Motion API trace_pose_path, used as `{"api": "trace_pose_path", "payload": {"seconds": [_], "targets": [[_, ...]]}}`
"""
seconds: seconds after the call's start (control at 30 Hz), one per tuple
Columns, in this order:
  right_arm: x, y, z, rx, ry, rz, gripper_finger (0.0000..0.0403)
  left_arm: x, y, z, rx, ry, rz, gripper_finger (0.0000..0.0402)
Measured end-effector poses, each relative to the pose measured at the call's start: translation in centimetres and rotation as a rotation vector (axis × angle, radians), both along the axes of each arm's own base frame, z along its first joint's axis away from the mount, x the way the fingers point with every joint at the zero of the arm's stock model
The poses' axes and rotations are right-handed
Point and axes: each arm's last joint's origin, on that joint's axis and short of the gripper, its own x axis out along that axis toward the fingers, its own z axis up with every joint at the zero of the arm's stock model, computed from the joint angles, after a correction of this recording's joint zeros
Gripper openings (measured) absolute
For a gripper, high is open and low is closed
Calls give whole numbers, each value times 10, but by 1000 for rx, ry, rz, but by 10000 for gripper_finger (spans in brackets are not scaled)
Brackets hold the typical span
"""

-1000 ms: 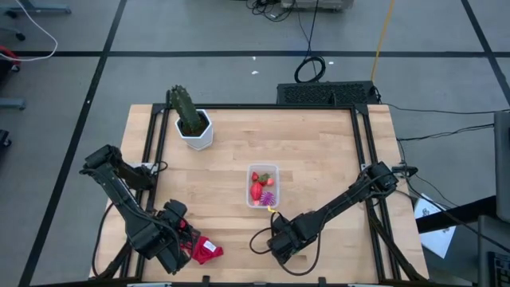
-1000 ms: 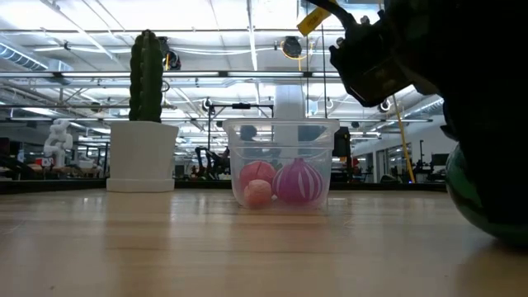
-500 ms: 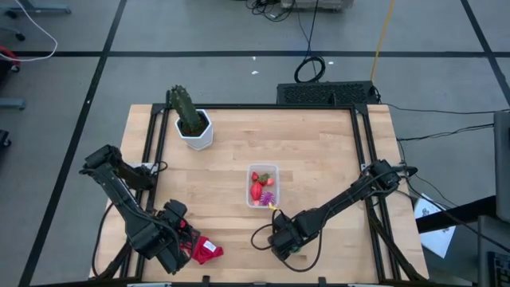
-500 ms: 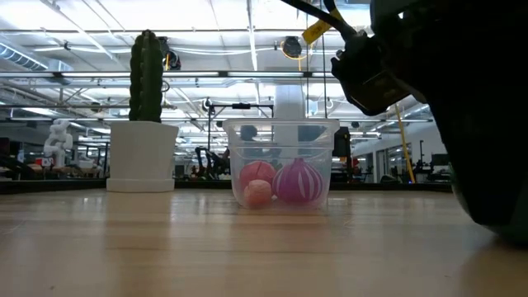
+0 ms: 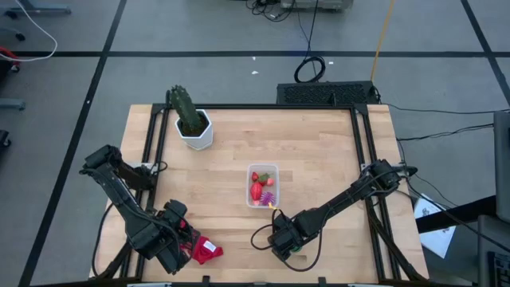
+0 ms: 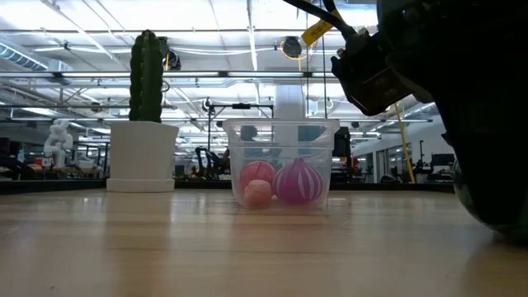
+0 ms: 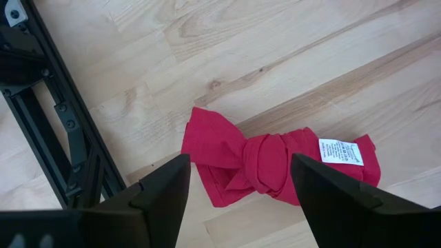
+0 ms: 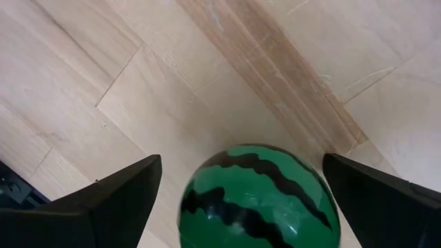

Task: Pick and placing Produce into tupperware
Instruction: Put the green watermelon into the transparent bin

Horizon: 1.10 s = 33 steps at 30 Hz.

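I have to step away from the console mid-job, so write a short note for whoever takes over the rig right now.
Right gripper: open, straddling the watermelon ball on the table's front edge, not yet closed on it.
Left gripper: open, waiting over the red cloth at the front left, holding nothing.
Tupperware: mid-table, already holding red pieces and the purple striped ball.
Left to do: grip the watermelon ball and carry it to the tupperware.
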Motion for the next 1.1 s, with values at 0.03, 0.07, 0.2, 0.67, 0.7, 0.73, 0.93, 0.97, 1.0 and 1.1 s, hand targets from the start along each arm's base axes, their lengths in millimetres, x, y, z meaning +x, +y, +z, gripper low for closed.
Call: {"api": "trace_pose_path", "payload": {"seconds": [0.03,0.07,0.2,0.67,0.7,0.73,0.93,0.97,1.0,1.1], "targets": [[0,0,0,0,1,0,400,0,0,0,0,0,0,253],[0,-1,0,0,0,-1,400,0,0,0,0,0,0,253],[1,-2,0,5,1,-6,400,0,0,0,0,-1,0,253],[4,-6,0,9,1,-20,400,0,0,0,6,-6,-1,253],[4,-6,0,8,0,-20,400,0,0,0,6,-7,-1,253],[4,-6,0,8,1,-21,400,0,0,0,6,-7,0,253],[4,-6,0,7,-1,-20,400,0,0,0,6,-7,0,253],[4,-6,0,7,-1,-20,400,0,0,0,6,-7,0,253],[4,-6,0,7,-1,-17,400,0,0,0,6,-7,0,253],[4,-6,0,6,-5,-5,400,0,0,0,6,-7,0,253]]}}
